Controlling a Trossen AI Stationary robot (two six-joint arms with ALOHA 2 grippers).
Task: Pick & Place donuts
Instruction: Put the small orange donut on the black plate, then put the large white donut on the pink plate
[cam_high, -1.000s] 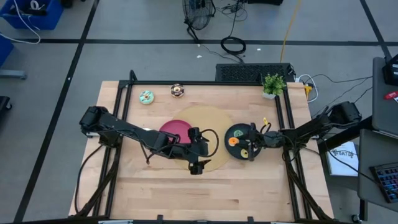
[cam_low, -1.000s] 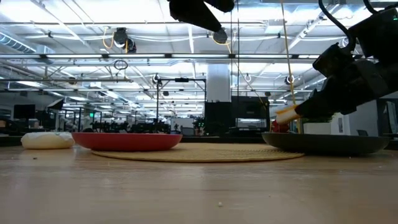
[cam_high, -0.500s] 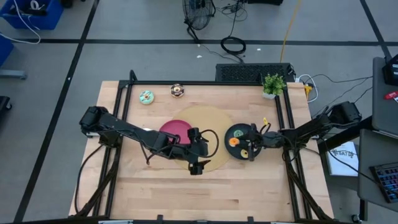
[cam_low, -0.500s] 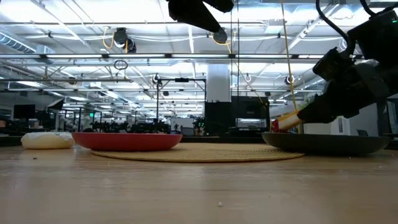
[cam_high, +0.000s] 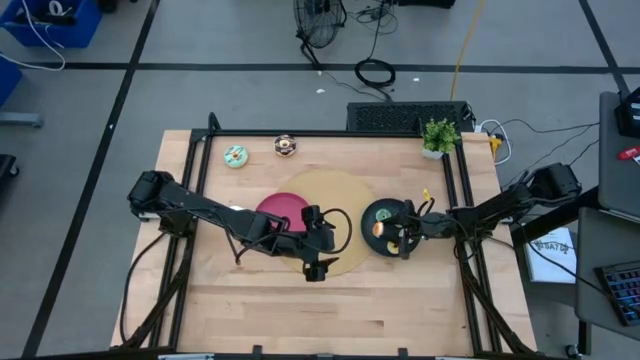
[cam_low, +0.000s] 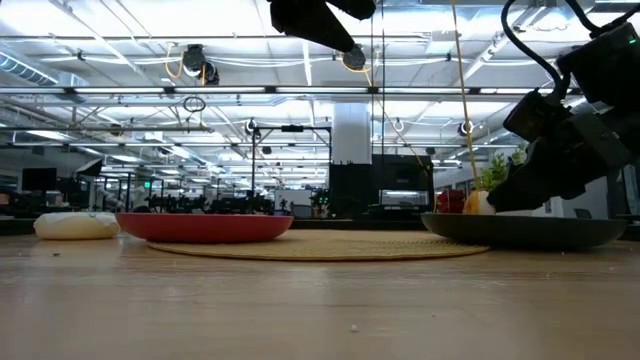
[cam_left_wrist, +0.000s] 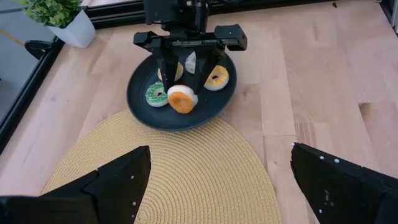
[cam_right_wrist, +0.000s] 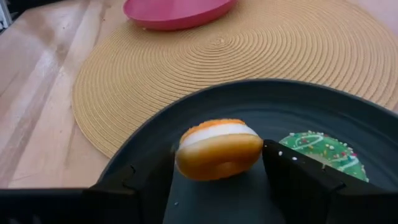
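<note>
Apparently mid-release, the right gripper (cam_left_wrist: 185, 81) stands over the black plate (cam_left_wrist: 140, 106) with jaws parted around the orange-iced donut (cam_right_wrist: 219, 148) resting there (green donut (cam_right_wrist: 321, 151) beside it), so retreat upward seems next; the left gripper (cam_high: 316, 243) waits open above the woven mat (cam_high: 340, 190).

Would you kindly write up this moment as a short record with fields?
black plate: right of the woven mat, its edge lapping the mat
on black plate: orange donut, green donut, yellow donut; a fourth is partly hidden
right gripper: low over the black plate, fingers open either side of the orange donut
left gripper: open, above the mat's near edge
pink plate: on the mat's left side
off plates: teal donut, chocolate donut at the far edge
</note>
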